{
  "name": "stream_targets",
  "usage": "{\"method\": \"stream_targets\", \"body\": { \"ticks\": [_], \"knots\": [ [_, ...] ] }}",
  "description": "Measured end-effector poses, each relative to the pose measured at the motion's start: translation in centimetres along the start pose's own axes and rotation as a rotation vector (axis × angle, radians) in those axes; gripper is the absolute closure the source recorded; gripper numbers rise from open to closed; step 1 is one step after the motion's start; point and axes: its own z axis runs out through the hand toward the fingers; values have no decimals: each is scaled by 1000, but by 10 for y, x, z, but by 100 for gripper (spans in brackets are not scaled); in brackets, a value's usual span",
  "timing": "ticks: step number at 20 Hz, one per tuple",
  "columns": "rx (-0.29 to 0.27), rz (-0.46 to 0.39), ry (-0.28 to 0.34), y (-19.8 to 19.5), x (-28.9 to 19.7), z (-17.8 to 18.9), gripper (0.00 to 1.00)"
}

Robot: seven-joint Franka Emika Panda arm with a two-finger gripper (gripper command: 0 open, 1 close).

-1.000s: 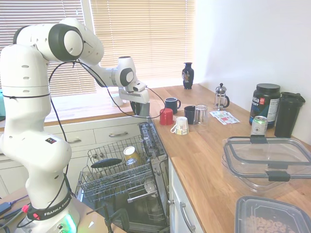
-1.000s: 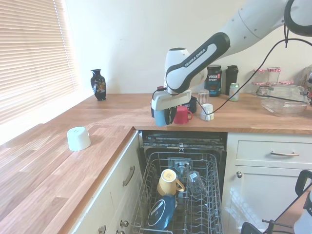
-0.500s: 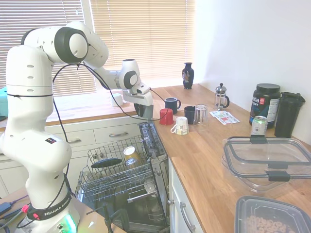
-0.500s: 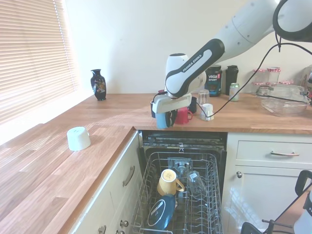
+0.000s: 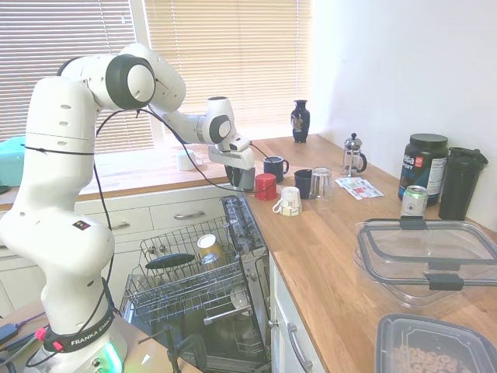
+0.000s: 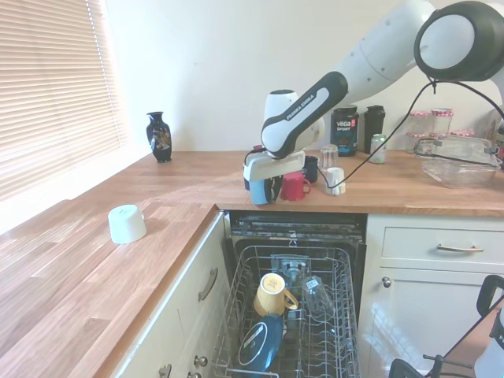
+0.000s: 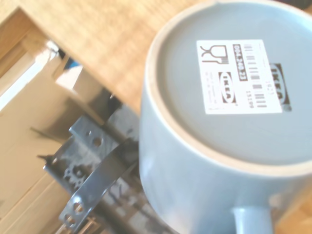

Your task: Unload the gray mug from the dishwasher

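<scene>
Mug over the desk edge

Hand (image 6: 264, 189) grips the gray mug (image 6: 261, 191) above the desk (image 6: 189, 185) edge, just left of the red mug (image 6: 294, 187); the dishwasher (image 6: 295, 331) rack stands open below.

White Franka arm with black joints

The arm (image 5: 70, 155) has glossy white rounded segments with black joint caps; a thin black cable loops along it, and "FRANKA EMIKA" is printed in white on black bands at the forearm and base.
</scene>
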Motion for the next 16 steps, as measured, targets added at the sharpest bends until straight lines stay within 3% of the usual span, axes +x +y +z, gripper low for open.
{"method": "stream_targets", "body": {
  "ticks": [15,16],
  "knots": [
    [-57,-17,-9,-11,30,29,100],
    [-69,-19,-17,-10,30,32,0]
  ]
}}
